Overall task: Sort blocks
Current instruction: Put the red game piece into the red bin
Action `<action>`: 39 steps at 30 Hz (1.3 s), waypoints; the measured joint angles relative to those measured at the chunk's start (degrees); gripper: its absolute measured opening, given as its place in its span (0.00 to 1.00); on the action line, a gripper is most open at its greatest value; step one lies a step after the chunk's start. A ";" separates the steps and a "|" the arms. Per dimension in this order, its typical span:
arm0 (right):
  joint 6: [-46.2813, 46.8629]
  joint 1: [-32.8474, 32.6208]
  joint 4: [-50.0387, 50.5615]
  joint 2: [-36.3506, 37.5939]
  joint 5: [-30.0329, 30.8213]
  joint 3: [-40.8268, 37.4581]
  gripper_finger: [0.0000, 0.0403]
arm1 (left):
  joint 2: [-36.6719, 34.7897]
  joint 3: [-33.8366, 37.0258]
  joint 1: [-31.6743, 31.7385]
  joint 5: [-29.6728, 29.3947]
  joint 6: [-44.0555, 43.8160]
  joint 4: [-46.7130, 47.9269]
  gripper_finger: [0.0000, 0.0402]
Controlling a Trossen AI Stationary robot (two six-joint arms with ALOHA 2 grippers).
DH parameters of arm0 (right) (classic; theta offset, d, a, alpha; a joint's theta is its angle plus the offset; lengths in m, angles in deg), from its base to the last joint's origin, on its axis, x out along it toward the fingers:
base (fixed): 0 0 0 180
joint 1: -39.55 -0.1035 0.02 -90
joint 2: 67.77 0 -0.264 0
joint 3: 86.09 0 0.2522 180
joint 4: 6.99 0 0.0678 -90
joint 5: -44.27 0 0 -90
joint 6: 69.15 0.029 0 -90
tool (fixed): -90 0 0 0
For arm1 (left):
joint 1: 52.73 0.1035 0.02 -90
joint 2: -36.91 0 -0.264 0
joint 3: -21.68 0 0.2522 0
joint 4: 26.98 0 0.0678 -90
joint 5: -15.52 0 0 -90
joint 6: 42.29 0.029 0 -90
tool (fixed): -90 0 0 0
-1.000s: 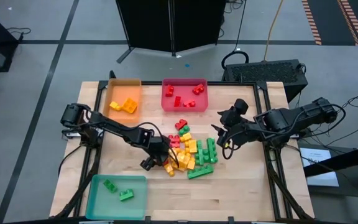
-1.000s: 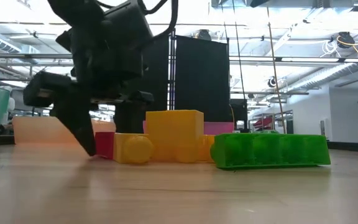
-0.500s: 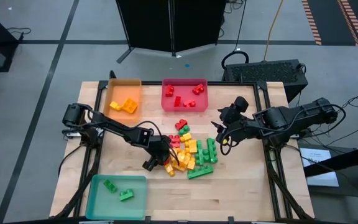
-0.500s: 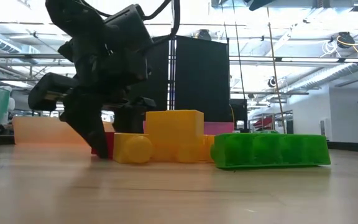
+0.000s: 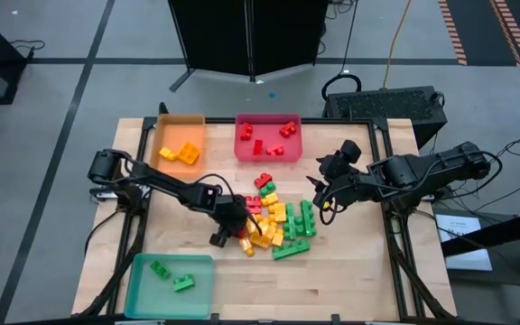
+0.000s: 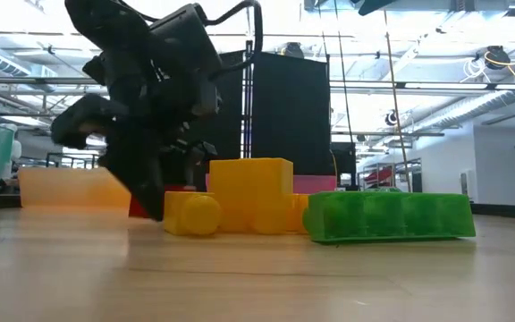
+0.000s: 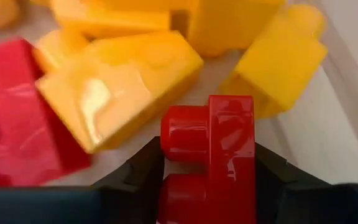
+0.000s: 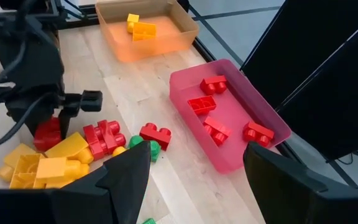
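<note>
The left gripper (image 7: 207,186) has its fingers pressed against a small red studded plastic brick (image 7: 219,149) at the pile's nine o'clock edge. The neighbouring yellow plastic bricks (image 7: 120,84) could snag it on lifting. The right gripper (image 8: 194,180) hangs wide open, holding nothing.

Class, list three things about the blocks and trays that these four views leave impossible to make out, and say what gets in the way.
1. Low view: most of the pile is hidden behind the front yellow block and green block.
2. Left wrist view: the red block between the left hand's fingers is cut off by the picture's bottom edge.
3. Right wrist view: the teal tray is out of frame.
</note>
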 joint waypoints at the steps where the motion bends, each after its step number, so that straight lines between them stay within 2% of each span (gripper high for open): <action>1: 0.00 0.00 -0.02 0.00 0.00 0.00 0.62 | -0.64 -0.20 0.00 -0.78 -0.71 -0.12 0.41; 13: -0.09 0.00 -0.10 0.00 0.00 0.00 0.62 | -12.60 -0.30 0.00 -10.93 -7.00 5.86 0.41; 21: -0.24 0.00 -0.43 0.00 0.02 0.00 0.62 | -19.41 -0.41 3.12 -21.77 -9.21 1.95 0.40; 29: -0.04 0.00 -0.80 0.00 0.28 0.00 0.62 | -19.06 -0.45 11.75 -24.16 -15.00 -9.46 0.41; 32: -0.04 -0.02 -0.86 0.00 0.28 0.00 0.62 | -18.69 -0.66 14.78 -26.79 -16.57 -14.77 0.41; 39: -0.23 0.00 -0.90 0.00 0.31 0.00 0.62 | -14.60 -5.90 21.65 -31.65 -17.82 -16.73 0.40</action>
